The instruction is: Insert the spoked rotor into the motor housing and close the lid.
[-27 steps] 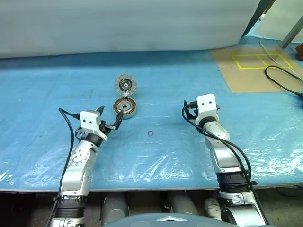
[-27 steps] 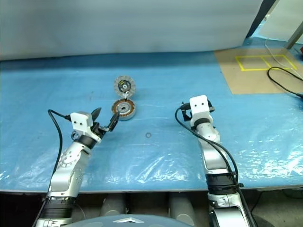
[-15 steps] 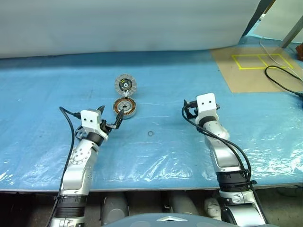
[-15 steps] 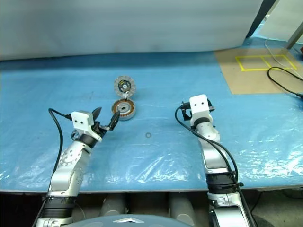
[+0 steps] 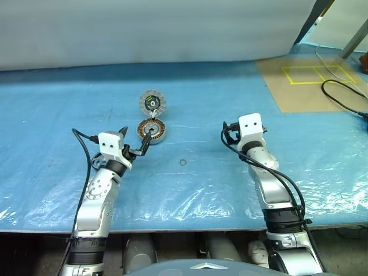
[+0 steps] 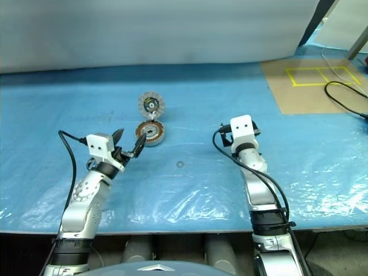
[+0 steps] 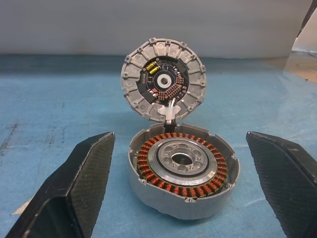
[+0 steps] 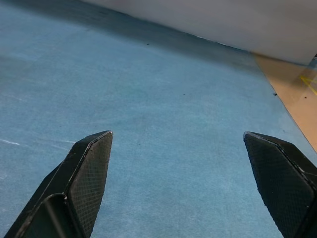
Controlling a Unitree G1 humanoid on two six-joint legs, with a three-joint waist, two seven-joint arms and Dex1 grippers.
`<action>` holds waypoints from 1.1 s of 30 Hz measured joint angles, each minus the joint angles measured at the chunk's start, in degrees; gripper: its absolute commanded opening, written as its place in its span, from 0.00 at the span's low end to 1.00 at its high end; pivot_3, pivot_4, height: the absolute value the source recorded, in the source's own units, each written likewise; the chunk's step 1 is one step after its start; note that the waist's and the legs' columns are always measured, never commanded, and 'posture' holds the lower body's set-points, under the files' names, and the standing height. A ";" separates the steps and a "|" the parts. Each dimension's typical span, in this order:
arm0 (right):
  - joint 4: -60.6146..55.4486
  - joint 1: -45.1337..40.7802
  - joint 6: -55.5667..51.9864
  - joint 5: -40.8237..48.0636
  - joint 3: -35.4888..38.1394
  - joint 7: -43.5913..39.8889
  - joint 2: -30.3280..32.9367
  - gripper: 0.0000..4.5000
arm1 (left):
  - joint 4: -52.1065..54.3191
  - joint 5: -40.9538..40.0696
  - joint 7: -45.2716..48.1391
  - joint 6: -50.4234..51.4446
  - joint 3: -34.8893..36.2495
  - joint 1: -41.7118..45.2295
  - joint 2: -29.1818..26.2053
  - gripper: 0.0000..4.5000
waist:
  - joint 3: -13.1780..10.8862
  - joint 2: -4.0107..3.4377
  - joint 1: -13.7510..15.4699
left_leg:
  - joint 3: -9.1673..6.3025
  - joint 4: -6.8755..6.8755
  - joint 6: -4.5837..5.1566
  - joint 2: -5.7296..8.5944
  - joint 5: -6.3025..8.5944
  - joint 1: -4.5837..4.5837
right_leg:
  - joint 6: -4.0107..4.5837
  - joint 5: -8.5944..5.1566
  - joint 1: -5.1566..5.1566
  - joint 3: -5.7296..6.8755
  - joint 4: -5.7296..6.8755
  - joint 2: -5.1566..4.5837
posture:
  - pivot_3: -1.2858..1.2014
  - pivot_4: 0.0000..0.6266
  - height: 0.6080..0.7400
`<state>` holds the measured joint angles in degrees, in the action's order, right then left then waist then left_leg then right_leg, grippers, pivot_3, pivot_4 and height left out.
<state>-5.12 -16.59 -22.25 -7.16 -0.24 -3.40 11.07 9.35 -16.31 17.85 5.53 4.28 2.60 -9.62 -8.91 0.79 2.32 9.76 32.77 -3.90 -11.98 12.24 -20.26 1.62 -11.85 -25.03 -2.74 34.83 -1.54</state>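
The motor housing [image 7: 183,173], a shallow silver casing ringed with copper windings, sits on the blue sheet left of centre. Just behind it the lid [image 7: 163,79] stands tilted, its segmented rim and dark centre facing me, joined to the housing by a white piece. My left gripper [image 5: 135,140] is open just in front of the housing, and one black finger [image 7: 84,178] shows on each side of it without touching. My right gripper [image 8: 177,134] is open over bare sheet, off to the right of the housing. The spoked rotor is partly hidden behind my left wrist.
A small dark O-ring [image 5: 183,163] lies on the blue plastic sheet [image 5: 190,190] between the arms. A brown board with a yellow tape rectangle [image 5: 313,75] and a black cable [image 5: 345,98] lie at the back right. A white wall closes the far side.
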 measured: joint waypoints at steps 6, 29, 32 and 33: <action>0.00 -0.06 0.00 0.00 -0.02 -0.05 0.00 0.99 | -2.18 -0.82 1.50 -0.22 1.68 1.38 -1.64 1.00 | 0.00 0.00 0.00 | 0.00 0.00 0.00 0.00 0.00 0.01 | 0.00 0.00 0.00 0.00 0.01 0.00 | 0.52 0.24 1.00; 18.40 -28.72 7.55 7.12 -11.89 -36.50 5.72 0.99 | -17.50 -11.47 34.12 2.49 4.23 12.33 -19.00 1.00 | -0.01 0.01 -0.01 | 0.01 0.01 0.03 -0.04 -0.02 0.03 | 0.14 0.00 -0.02 0.06 0.20 0.00 | 0.52 0.24 1.00; 21.05 -32.00 9.29 7.53 -14.56 -43.43 5.68 0.99 | -16.23 -13.51 37.77 6.07 4.44 12.41 -22.35 1.00 | -0.01 0.02 0.01 | 0.01 0.01 0.03 -0.10 -0.03 0.03 | 0.24 -0.03 -0.02 0.16 0.23 0.00 | 0.52 0.24 1.00; 22.82 -33.75 9.87 7.75 -15.69 -46.69 5.35 0.99 | -15.38 -14.23 39.29 7.74 4.49 12.27 -24.06 1.00 | -0.02 0.03 0.00 | 0.01 0.03 0.04 -0.16 -0.03 0.03 | 0.33 -0.04 -0.03 0.24 0.27 0.00 | 0.52 0.24 1.00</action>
<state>17.70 -50.35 -12.39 0.59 -15.93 -50.09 16.42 -6.03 -30.54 57.15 13.27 8.78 14.87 -33.67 -8.93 0.82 2.32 9.77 32.80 -3.86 -12.14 12.21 -20.23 1.95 -11.89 -25.07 -2.50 35.10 -1.54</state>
